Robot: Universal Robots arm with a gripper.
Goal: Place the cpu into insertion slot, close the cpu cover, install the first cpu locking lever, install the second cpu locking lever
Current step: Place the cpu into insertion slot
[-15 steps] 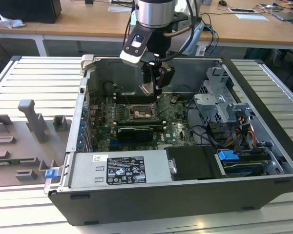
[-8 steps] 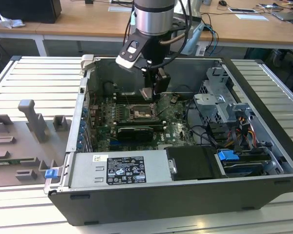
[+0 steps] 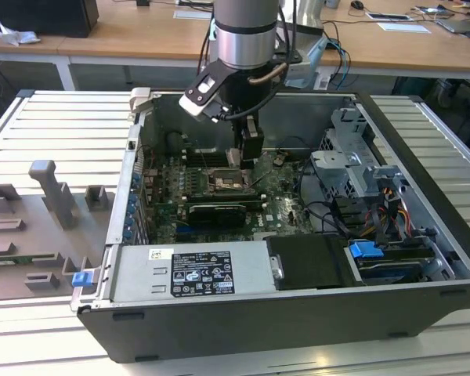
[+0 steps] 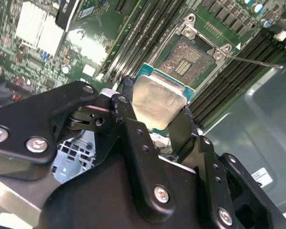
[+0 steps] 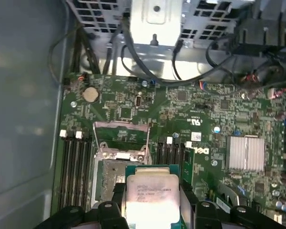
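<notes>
My gripper (image 4: 155,107) is shut on the cpu (image 4: 157,98), a silvery square chip pinched by its edges between two black fingers (image 4: 126,95). In both wrist views the cpu (image 5: 150,193) hangs just above the green board, beside the insertion slot (image 5: 107,183) and partly over its rim. The insertion slot (image 4: 190,57) lies open with its contact field bare. The cpu cover (image 5: 120,124) stands swung up off the socket. A thin locking lever (image 4: 255,61) sticks out to one side. In the exterior view the gripper (image 3: 247,149) hovers inside the open computer case over the insertion slot (image 3: 222,182).
Long black memory slots (image 5: 76,167) flank the socket on both sides. A finned heatsink (image 5: 246,152), a drive cage (image 3: 352,157) with cables and a power supply (image 3: 188,274) crowd the case. A grey fixture tray (image 3: 39,211) lies at the exterior view's left.
</notes>
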